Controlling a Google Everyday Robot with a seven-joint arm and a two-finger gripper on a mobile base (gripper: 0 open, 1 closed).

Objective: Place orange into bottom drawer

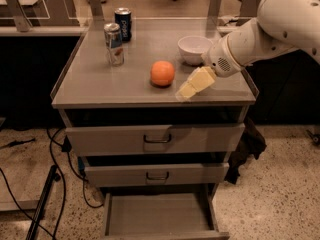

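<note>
The orange (162, 73) sits on the grey cabinet top (100, 79), near the middle. My gripper (186, 90) hangs just to its right, low over the front part of the top, its pale fingers pointing down and left toward the fruit without touching it. The white arm reaches in from the upper right. The bottom drawer (160, 216) is pulled out below, a flat grey tray with nothing visible in it.
A white bowl (194, 49) stands behind the gripper. Two soda cans, a silver one (114, 44) and a blue one (123, 24), stand at the back left. Two upper drawers (157, 139) are closed. Cables lie on the floor at the left.
</note>
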